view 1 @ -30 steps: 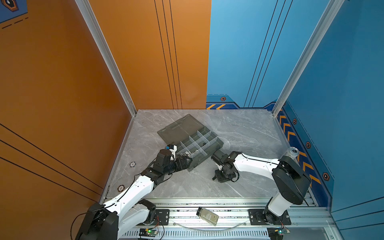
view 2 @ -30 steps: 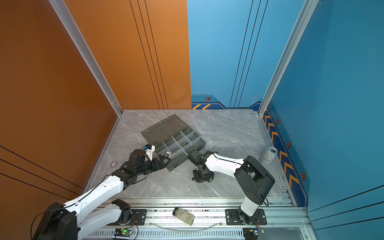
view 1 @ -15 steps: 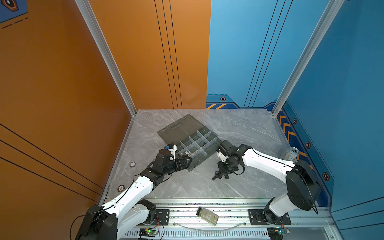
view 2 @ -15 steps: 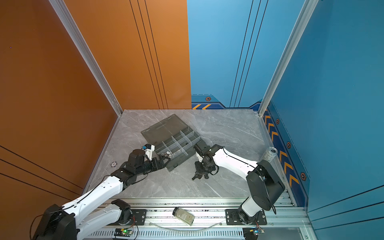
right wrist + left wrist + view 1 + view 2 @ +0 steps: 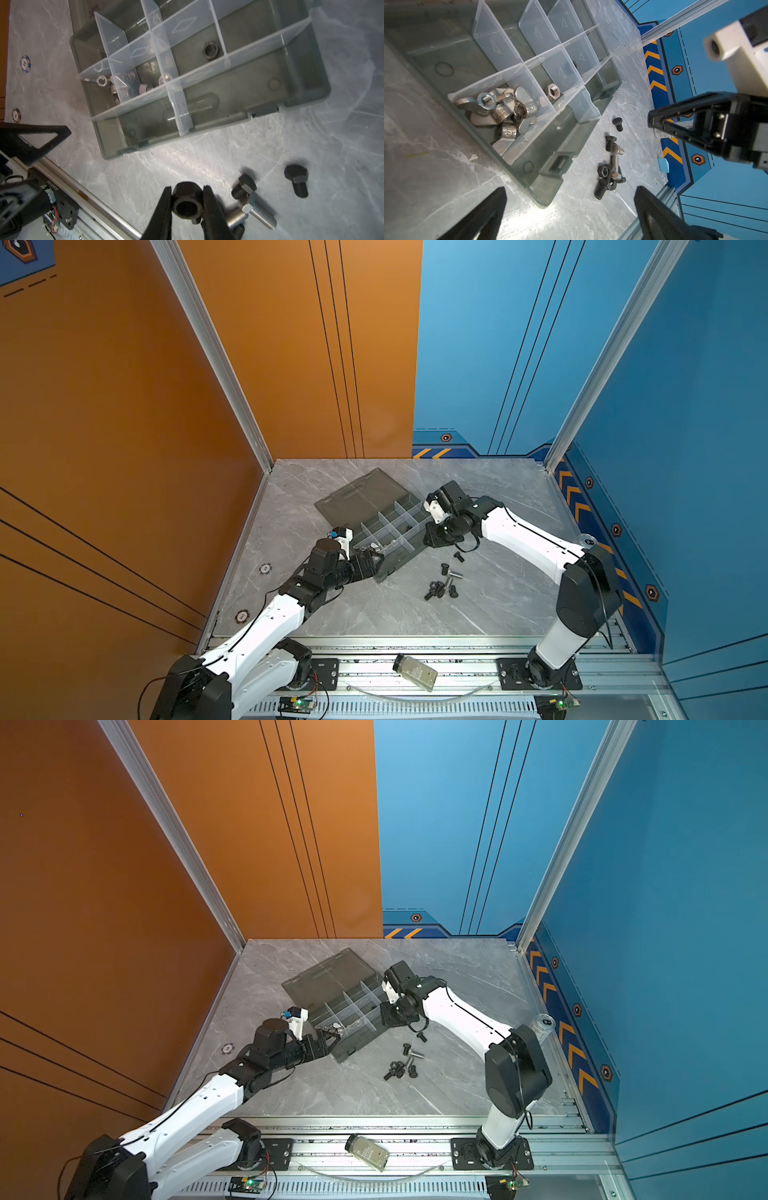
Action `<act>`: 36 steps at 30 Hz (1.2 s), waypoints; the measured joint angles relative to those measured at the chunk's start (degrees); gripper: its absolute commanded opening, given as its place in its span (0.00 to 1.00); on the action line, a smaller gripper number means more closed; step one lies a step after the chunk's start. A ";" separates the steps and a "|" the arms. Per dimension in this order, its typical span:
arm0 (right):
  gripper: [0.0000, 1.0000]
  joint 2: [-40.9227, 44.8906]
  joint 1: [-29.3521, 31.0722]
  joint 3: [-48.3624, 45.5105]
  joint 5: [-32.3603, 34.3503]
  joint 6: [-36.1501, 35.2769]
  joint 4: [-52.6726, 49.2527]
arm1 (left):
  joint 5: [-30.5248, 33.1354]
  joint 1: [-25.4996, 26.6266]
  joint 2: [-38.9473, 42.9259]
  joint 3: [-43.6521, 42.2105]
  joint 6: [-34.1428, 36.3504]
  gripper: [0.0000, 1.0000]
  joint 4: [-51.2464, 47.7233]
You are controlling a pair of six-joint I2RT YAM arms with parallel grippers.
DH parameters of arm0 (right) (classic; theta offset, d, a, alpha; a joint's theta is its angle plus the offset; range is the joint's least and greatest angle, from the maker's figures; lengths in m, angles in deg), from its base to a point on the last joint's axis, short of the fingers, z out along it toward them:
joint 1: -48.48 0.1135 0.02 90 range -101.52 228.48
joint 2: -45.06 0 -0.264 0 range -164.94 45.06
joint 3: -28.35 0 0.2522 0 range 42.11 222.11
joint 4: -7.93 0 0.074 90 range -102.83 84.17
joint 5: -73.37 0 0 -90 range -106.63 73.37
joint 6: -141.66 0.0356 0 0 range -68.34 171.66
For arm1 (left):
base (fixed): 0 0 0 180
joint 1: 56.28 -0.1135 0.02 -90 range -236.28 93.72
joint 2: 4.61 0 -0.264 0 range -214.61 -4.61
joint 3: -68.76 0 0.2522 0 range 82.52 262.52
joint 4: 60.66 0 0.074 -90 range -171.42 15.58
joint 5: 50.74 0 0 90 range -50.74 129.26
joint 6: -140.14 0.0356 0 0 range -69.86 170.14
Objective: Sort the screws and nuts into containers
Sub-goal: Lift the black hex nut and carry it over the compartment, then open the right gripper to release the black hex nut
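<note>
**Black nut in the grip, on its way to a cell**

Black fingers of the right gripper [image 5: 187, 188] are clamped on a black hex nut [image 5: 187, 205], pinching it across its sides. In both top views this gripper [image 5: 432, 536] hangs at the right end of the smoky-grey organiser box [image 5: 397, 566].

I judge the step in hand to be the carry of a picked nut to its compartment. A second black nut [image 5: 211, 51] already lies in a cell towards the box's right end, so that cell looks the fitting target. Silver wing nuts [image 5: 500, 110] fill the near-left cell, and a silver hex nut [image 5: 552, 91] sits in the cell just right of them.

The next move calls for carrying the nut over the pale dividers [image 5: 166, 62], centring it above that cell, lowering it and only then letting go, since a round nut may roll.

Loose screws [image 5: 442, 585], black and silver, lie on the table [image 5: 332, 614], near and right of the box. The left gripper [image 5: 570, 188] hovers at the box's near-left corner, jaws spread wide and empty.
</note>
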 measured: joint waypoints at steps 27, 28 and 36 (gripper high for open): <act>0.37 -23.96 -0.09 23.19 4.20 -0.07 0.96 | 0.02 0.00 1.55 0.00 -0.02 0.98 -0.09; 0.38 -23.96 -0.09 23.32 4.37 -0.09 0.85 | 0.00 0.00 1.55 -0.02 0.00 0.98 -0.09; 0.41 -23.74 0.02 23.10 4.87 -0.90 0.24 | 0.02 0.00 1.55 -0.07 0.00 0.98 -0.09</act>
